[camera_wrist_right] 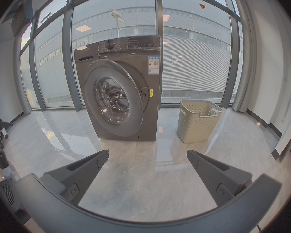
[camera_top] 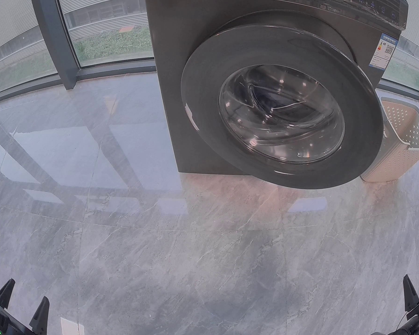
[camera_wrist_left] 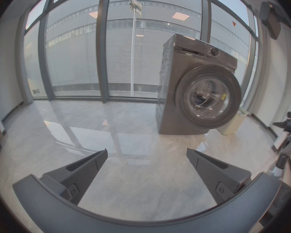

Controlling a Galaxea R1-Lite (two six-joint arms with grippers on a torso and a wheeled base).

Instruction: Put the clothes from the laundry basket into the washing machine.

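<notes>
The left claw (camera_wrist_left: pixel 146 150) is spread wide. Its two dark fingers (camera_wrist_left: pixel 84 172) stand far apart with only air between them. It holds nothing and touches nothing. It hangs low over the gray floor (camera_top: pixel 172 266), well apart from the washer (camera_top: pixel 195 70).

The right claw (camera_wrist_right: pixel 147 151) is the same. It is spread wide, holds nothing and touches nothing. It also hangs low over the floor, well back from the washer.

In the head view the two claws sit at the bottom corners, the left one on the left and the right one on the right. A lot of bare floor lies between them and the washer.

The washer is dark gray and stands on the floor in front of tall windows (camera_wrist_right: pixel 197 49). Its round door (camera_top: pixel 284 112) is swung partly open. The door has a glass middle. Something dark shows through the glass, but I cannot tell what it is.

The basket (camera_wrist_right: pixel 199 120) is tan with small holes near its top. It stands upright on the floor just beside the washer, on the robot's right. I cannot see deep enough into it to tell what lies inside.
</notes>
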